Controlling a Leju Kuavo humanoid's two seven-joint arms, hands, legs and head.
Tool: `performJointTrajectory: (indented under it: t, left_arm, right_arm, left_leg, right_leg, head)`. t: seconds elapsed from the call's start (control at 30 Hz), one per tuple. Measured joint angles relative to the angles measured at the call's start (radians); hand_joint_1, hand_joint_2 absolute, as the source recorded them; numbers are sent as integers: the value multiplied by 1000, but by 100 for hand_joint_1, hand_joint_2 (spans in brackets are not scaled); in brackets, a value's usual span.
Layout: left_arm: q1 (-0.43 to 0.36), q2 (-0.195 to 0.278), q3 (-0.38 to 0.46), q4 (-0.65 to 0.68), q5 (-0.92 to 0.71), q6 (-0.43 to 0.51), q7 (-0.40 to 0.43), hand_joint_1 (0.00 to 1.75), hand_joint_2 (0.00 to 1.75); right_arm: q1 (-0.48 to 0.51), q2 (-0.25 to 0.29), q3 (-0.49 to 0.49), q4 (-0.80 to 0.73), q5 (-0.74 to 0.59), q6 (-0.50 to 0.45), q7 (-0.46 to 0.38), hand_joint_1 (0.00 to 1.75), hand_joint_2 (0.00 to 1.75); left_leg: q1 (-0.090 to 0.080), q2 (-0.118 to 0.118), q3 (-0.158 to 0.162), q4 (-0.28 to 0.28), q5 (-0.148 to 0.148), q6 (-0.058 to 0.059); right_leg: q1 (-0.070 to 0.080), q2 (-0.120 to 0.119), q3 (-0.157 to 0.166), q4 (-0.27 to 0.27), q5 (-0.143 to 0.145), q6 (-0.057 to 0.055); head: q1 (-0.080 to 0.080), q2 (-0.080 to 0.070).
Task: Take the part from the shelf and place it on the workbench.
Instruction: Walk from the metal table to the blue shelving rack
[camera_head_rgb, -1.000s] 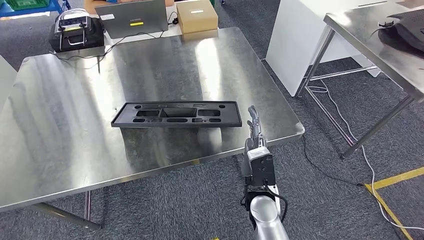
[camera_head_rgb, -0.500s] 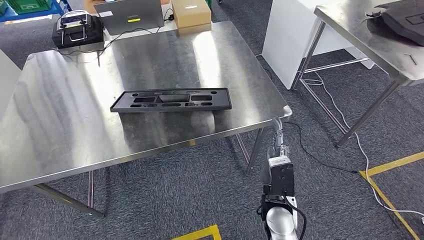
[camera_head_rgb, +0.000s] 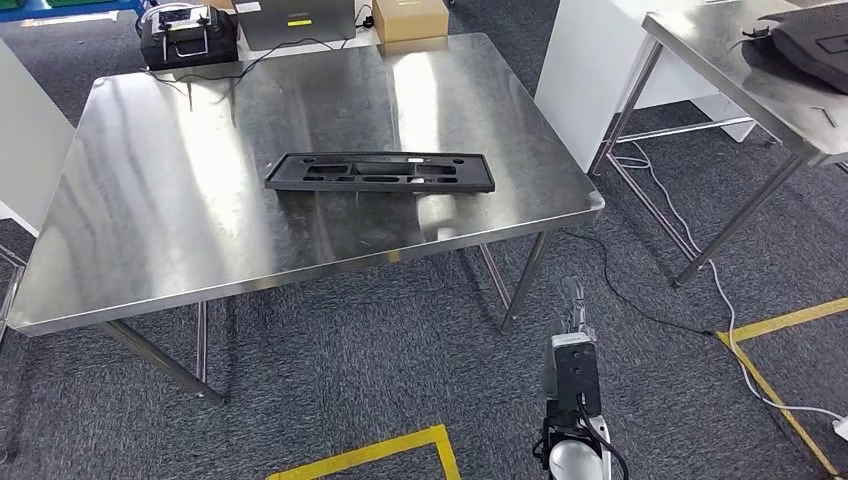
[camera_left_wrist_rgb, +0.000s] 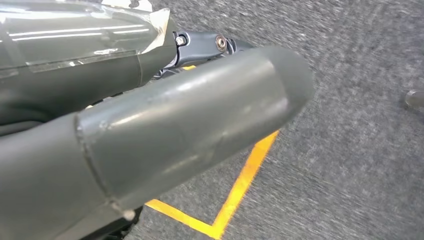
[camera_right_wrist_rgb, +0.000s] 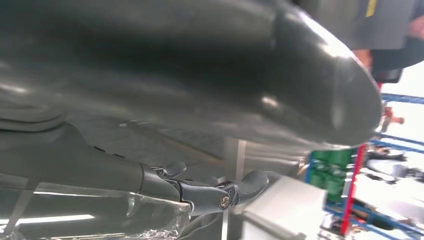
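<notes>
Fig. legend, near to far.

Floor, nearest: grey carpet w/ yellow tape marking a corner just below the robot; the same corner shows beside the left hand in the left wrist view. That hand hangs over the carpet, thumb extended, nothing in it; dark fingers mostly hidden behind the thumb, so open vs. curled: cannot tell.

Right hand: hangs low at the end of the silver arm, below table-edge level, well apart from the part. Fingers point up and away; they look straight and apart, w/ nothing held, i.e. open. Right wrist view agrees: dark fingers lightly curved, gripping nothing.

Workbench: steel top on steel legs, strong ceiling glare.

Part: long flat black moulded panel w/ several cut-outs, lying flat on the bench top, right of centre, long side roughly parallel to the front edge. Neither hand touches it.

Far edge of bench: black case, grey laptop, cardboard box, w/ cables trailing between them.

Right side: white cabinet; 2nd steel table carrying a dark object, detail too small to tell. White cable on the floor nearby.

Progress (judged): part is on the bench and released, so pick and place appear done. Shelf is in frame in the right wrist view. Nothing obvious is left beyond standing clear; whether placement is exact enough cannot be told.
</notes>
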Motion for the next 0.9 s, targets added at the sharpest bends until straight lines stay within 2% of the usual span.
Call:
performJointTrajectory:
  t: [0.03, 0.07, 0.1, 0.13, 0.2, 0.23, 0.27, 0.3, 0.33, 0.37, 0.4, 0.47, 0.5, 0.53, 0.57, 0.6, 0.63, 0.67, 0.7, 0.73, 0.77, 0.83, 0.87, 0.9]
  left_arm:
    - [0, 1, 0, 0, -3, -2, 2, 0, 0]
    - [0, 2, 0, 0, -5, -5, 4, 0, 0]
    - [0, 3, 0, 0, -7, -7, 5, 0, 0]
    - [0, 4, -1, 0, -10, -9, 7, 0, 0]
    - [0, 5, -1, 0, -19, -15, 13, 0, 0]
    - [0, 7, -1, 0, -23, -18, 17, 0, 0]
    - [0, 8, -1, 0, -28, -22, 20, 0, 0]
    - [0, 11, -1, 0, -32, -25, 22, 0, 0]
    - [1, 15, -2, 0, -37, -29, 24, 0, 0]
    - [1, 17, -2, 0, -43, -35, 27, 0, 0]
    - [2, 20, -3, 0, -49, -42, 30, 0, 0]
    - [2, 24, -7, 1, -62, -56, 38, 0, 0]
    - [2, 27, -10, 1, -68, -60, 40, 0, 0]
    - [2, 30, -13, 1, -74, -62, 41, 0, 0]
    - [2, 33, -16, 2, -79, -62, 41, 0, 0]
    - [2, 35, -19, 2, -83, -62, 39, 0, 0]
    - [3, 37, -21, 2, -85, -62, 36, 0, 0]
    - [3, 38, -22, 2, -86, -63, 33, 0, 0]
    - [3, 38, -23, 3, -84, -66, 31, 0, 0]
    - [3, 39, -23, 4, -83, -69, 30, 0, 0]
    - [4, 39, -23, 5, -82, -72, 29, 0, 0]
    - [5, 38, -23, 7, -83, -78, 28, 0, 0]
    - [6, 38, -23, 9, -84, -80, 27, 0, 0]
    - [6, 38, -23, 10, -84, -82, 27, 0, 0]
  right_arm:
    - [5, 0, -6, 2, 1, 0, 1, 0, 0]
    - [9, 0, -12, 4, 1, 0, 2, 0, 0]
    - [12, 0, -16, 5, 1, -1, 4, 0, 0]
    - [13, 0, -20, 8, 2, -2, 8, 0, 0]
    - [11, 1, -29, 18, -2, -9, 19, 0, 0]
    - [7, 2, -34, 31, -8, -16, 22, 0, 0]
    - [4, 2, -41, 49, -15, -23, 23, 0, 0]
    - [1, 1, -49, 74, -23, -33, 24, 0, 0]
    - [-6, 1, -57, 108, -30, -44, 28, 0, 0]
    - [-15, 0, -67, 147, -41, -58, 37, 0, 0]
    - [-26, -2, -78, 194, -54, -75, 48, 0, 0]
    - [-58, -10, -114, 328, -88, -122, 76, 0, 0]
    - [-72, -17, -140, 411, -102, -153, 89, 0, 0]
    - [-83, -26, -168, 496, -113, -185, 102, 0, 0]
    - [-89, -37, -198, 578, -124, -212, 115, 0, 0]
    - [-91, -48, -228, 656, -133, -234, 131, 0, 0]
    - [-91, -58, -254, 719, -140, -247, 149, 0, 0]
    - [-90, -68, -280, 780, -147, -254, 171, 0, 0]
    - [-89, -76, -301, 827, -151, -256, 193, 0, 0]
    - [-88, -83, -318, 868, -155, -257, 216, 0, 0]
    - [-86, -91, -334, 906, -157, -257, 243, 0, 0]
    - [-81, -105, -357, 964, -156, -255, 305, 0, 0]
    - [-77, -111, -365, 988, -156, -253, 336, 0, 0]
    - [-72, -117, -373, 1009, -157, -251, 363, 0, 0]
  left_leg:
    - [-3, 1, -14, 1, 12, 0]
    - [-5, 1, -28, 2, 24, 0]
    - [-7, 2, -41, 3, 36, -1]
    - [-9, 2, -51, 4, 47, -4]
    - [-13, 2, -68, 6, 67, -12]
    - [-13, 3, -72, 6, 76, -18]
    - [-12, 4, -74, 4, 85, -24]
    - [-9, 5, -77, 2, 93, -31]
    - [-5, 4, -82, 5, 89, -38]
    - [-1, 2, -89, 19, 67, -46]
    - [1, 0, -100, 49, 26, -52]
    - [6, -2, -127, 161, -81, -61]
    - [8, -2, -138, 224, -115, -65]
    - [10, -2, -143, 273, -126, -68]
    - [13, -2, -133, 294, -110, -72]
    - [17, -2, -108, 284, -81, -76]
    - [21, -2, -68, 243, -53, -80]
    - [24, -4, -13, 173, -45, -84]
    - [24, -7, 32, 109, -54, -82]
    - [22, -9, 65, 58, -69, -76]
    - [17, -12, 81, 28, -84, -68]
    - [9, -9, 65, 23, -75, -41]
    - [8, -6, 54, 22, -65, -26]
    - [7, -3, 41, 20, -53, -13]
  right_leg:
    - [0, 0, 3, 38, -5, 7]
    - [2, 0, 22, 43, 8, 17]
    - [3, 0, 59, 12, 29, 24]
    - [5, 0, 112, -52, 47, 26]
    - [13, 0, 220, -207, 46, 14]
    - [16, 1, 249, -260, 36, 6]
    - [21, 1, 260, -286, 30, -2]
    - [20, 1, 255, -293, 34, -10]
    - [18, 0, 246, -295, 43, -19]
    - [16, -2, 238, -296, 55, -30]
    - [11, -3, 227, -298, 69, -40]
    - [10, -5, 201, -298, 93, -49]
    - [10, -7, 188, -297, 105, -48]
    - [9, -9, 175, -295, 116, -44]
    - [8, -12, 160, -291, 126, -39]
    - [5, -14, 144, -286, 134, -33]
    - [2, -16, 128, -278, 141, -26]
    - [0, -16, 112, -266, 147, -18]
    - [0, -16, 99, -256, 151, -11]
    - [1, -16, 90, -247, 157, -3]
    - [2, -16, 85, -243, 164, 6]
    - [1, -15, 79, -244, 175, 23]
    - [-1, -13, 71, -234, 163, 25]
    - [-2, -12, 57, -207, 133, 22]
  head:
    - [0, 0]
    - [1, 0]
    - [1, 0]
    - [1, 0]
    - [0, 0]
    - [-1, 0]
    - [-1, 0]
    - [-2, 0]
    - [-1, 0]
    - [-3, 0]
    - [-6, 0]
    - [-12, 0]
    - [-13, 0]
    - [-13, 0]
    - [-13, 0]
    - [-13, 0]
    - [-13, 0]
    - [-14, 0]
    - [-15, 0]
    - [-16, 0]
    - [-16, 0]
    - [-16, 0]
    - [-15, 0]
    - [-13, 0]
